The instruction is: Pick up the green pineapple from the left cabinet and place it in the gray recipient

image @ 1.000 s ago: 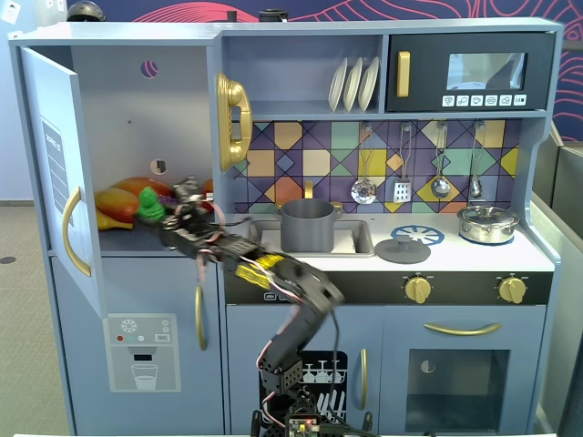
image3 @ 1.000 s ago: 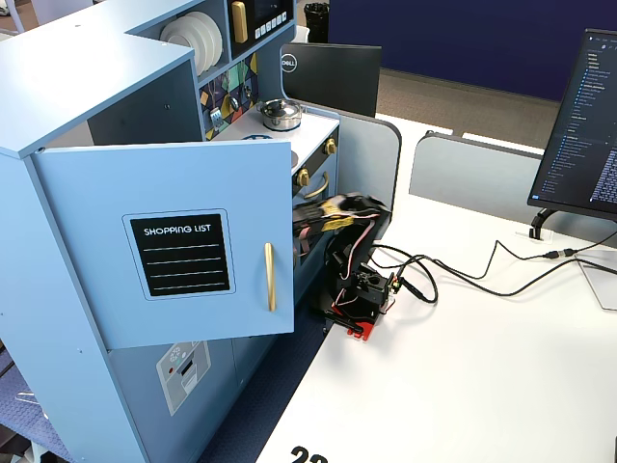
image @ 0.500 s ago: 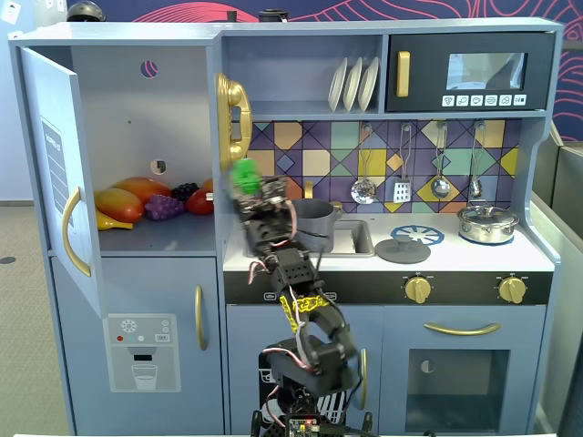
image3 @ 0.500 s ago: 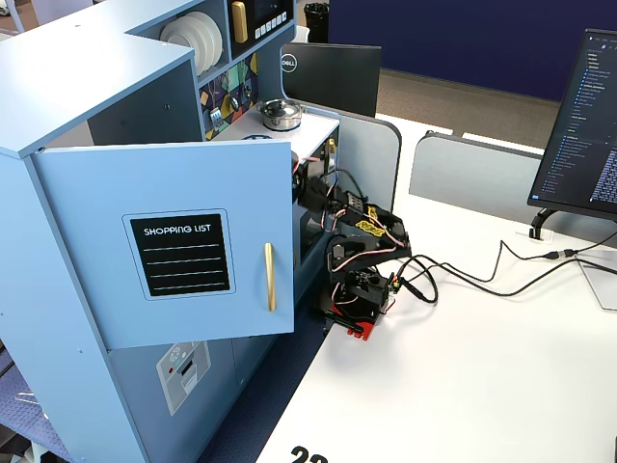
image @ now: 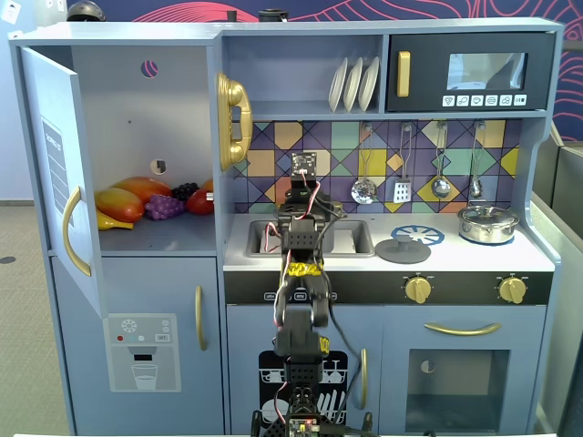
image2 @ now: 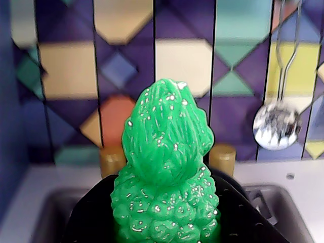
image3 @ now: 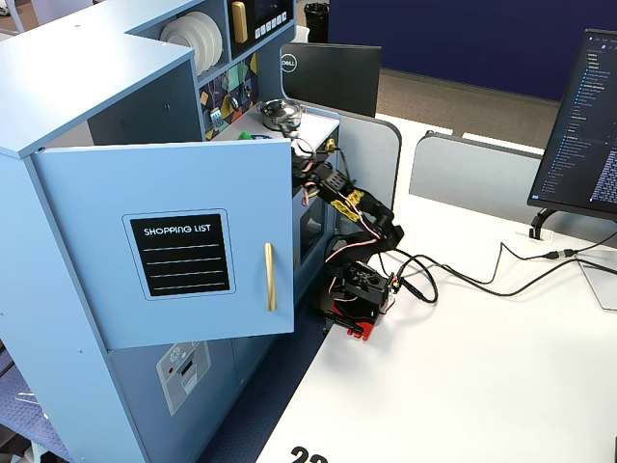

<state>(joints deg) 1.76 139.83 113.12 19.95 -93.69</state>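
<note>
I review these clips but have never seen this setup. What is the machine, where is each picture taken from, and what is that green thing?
The machine is a small robot arm standing before a toy kitchen. One fixed view faces the kitchen head-on; the other watches from the side, past the open cabinet door. The wrist view rides on the arm. The green pineapple fills it, apparently held in the dark hand above the sink. Toy fruit lies in the left cabinet. A silver pot and gray lid sit on the counter.

My gripper [image2: 167, 223] sits mostly behind the green pineapple [image2: 164, 167], whose base the wrist view's bottom edge seemingly cuts off.
</note>
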